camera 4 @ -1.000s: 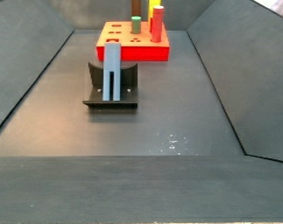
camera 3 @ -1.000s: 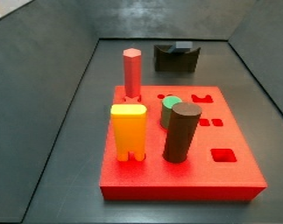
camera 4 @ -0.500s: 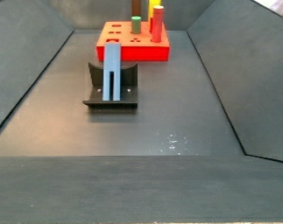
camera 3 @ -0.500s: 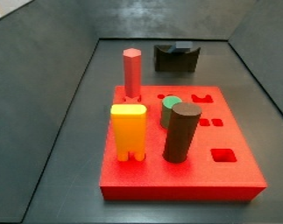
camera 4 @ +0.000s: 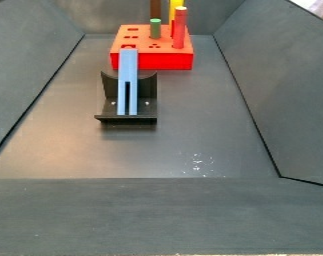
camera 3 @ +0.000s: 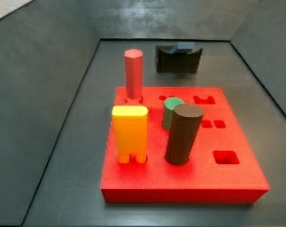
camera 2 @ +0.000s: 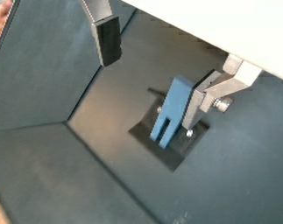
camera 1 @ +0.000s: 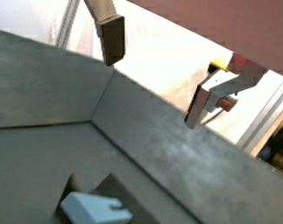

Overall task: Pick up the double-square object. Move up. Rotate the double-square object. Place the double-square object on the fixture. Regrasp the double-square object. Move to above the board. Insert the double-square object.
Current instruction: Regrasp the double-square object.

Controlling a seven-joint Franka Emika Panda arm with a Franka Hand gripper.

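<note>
The double-square object (camera 4: 129,84), a slim blue-grey bar, rests on the black fixture (camera 4: 148,96) in front of the red board (camera 4: 129,46). A wrist view looks down on the double-square object (camera 2: 172,123), slotted at one end, over the fixture's base plate (camera 2: 171,149). My gripper (camera 2: 153,74) hangs open well above it with nothing between the fingers (camera 2: 109,41). One end of the double-square object (camera 1: 95,208) also shows in a wrist view far below the gripper (camera 1: 155,74). The gripper does not appear in either side view. The fixture (camera 3: 177,58) stands in front of the board (camera 3: 181,184).
On the board stand a red hexagonal peg (camera 3: 133,74), an orange notched block (camera 3: 129,133), a dark brown cylinder (camera 3: 181,135) and a green peg (camera 3: 171,108). Sloping grey walls (camera 4: 37,90) enclose the dark floor (camera 4: 177,150) on all sides.
</note>
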